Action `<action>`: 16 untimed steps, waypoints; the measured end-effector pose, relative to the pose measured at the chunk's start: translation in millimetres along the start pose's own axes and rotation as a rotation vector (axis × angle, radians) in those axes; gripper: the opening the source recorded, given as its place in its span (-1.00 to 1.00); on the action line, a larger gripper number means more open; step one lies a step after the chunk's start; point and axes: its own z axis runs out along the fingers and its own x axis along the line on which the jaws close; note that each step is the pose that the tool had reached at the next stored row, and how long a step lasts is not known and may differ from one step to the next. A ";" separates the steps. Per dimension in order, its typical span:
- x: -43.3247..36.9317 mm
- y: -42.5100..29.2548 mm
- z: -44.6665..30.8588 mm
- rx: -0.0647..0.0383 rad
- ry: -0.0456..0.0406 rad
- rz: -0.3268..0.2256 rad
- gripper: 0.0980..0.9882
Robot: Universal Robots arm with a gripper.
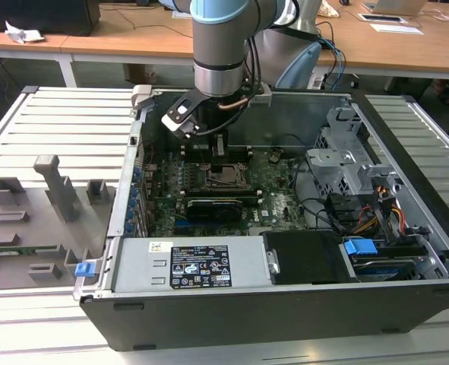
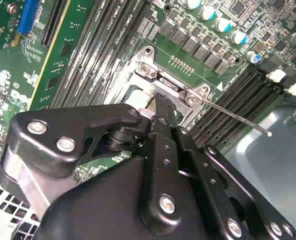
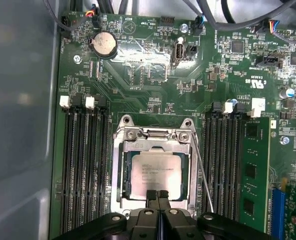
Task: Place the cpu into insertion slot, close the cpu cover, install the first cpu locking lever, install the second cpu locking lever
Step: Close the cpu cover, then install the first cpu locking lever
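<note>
The cpu [image 3: 155,175], a silver-grey square chip, lies flat in the insertion slot [image 1: 226,176] on the green motherboard. The cpu cover [image 3: 118,170], a thin metal frame, lies down around the chip. My gripper [image 3: 158,195] hangs over one edge of the socket with its black fingers [image 2: 160,102] pressed together and nothing visible between them. A thin metal locking lever [image 3: 203,175] runs along one side of the socket, and its free end [image 2: 265,132] sticks out past the memory slots. In the exterior view the gripper [image 1: 220,148] is inside the open computer case, just above the socket.
Long black memory slots [image 3: 80,165] flank the socket on both sides. A black expansion card [image 1: 213,207] lies in front of it, with the power supply [image 1: 186,266] nearer still. A metal drive cage [image 1: 346,152] and cables fill the case's right. A grey fixture tray [image 1: 42,205] sits at the exterior view's left.
</note>
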 end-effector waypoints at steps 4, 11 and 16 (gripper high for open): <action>-0.3 5.5 0.2 0.000 -0.0002 0.000 -0.97; -0.5 11.9 0.4 0.000 -0.0002 0.000 -0.97; -0.6 13.4 0.5 0.000 -0.0002 0.000 -0.97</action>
